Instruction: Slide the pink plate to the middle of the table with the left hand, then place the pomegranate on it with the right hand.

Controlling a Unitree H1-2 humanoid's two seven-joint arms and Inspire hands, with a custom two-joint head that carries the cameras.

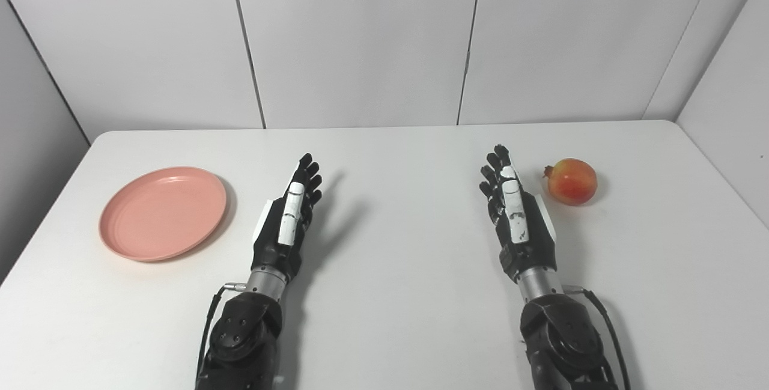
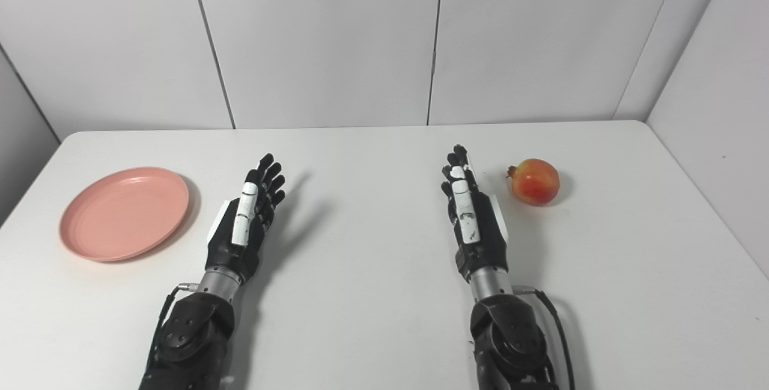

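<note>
— Since nothing has been touched yet, plenty left to go wrong. Worth watching the left hand [image 1: 288, 216] first: held edge-up, fingers straight and loosely spread, holding nothing, just beside the pink plate [image 1: 163, 212] on its inner side.

— Meaning what, for the slide?

— Could ride up over the low rim and tip the plate rather than push it; could also skate off that smooth table [image 1: 384, 318] surface and stop short of the middle. Needs pressing on the rim's far side, or flat on the dish.

— And the other side?

— Same pose for the right hand [image 1: 516, 213]: fingers straight, a little apart, empty. Pomegranate [image 1: 571, 181] just outward of the fingertips, slightly ahead, not touching.

— Risk there?

— Round, so likely to roll off at a nudge from a half-closed grasp. Might also roll once set on the shallow plate.

— Looks of the fruit?

— Red and yellow-orange, glossy, small crown stub pointing back toward the hand. Seems whole and firm. Plate matte salmon-pink, shallow, nothing on it.
</note>
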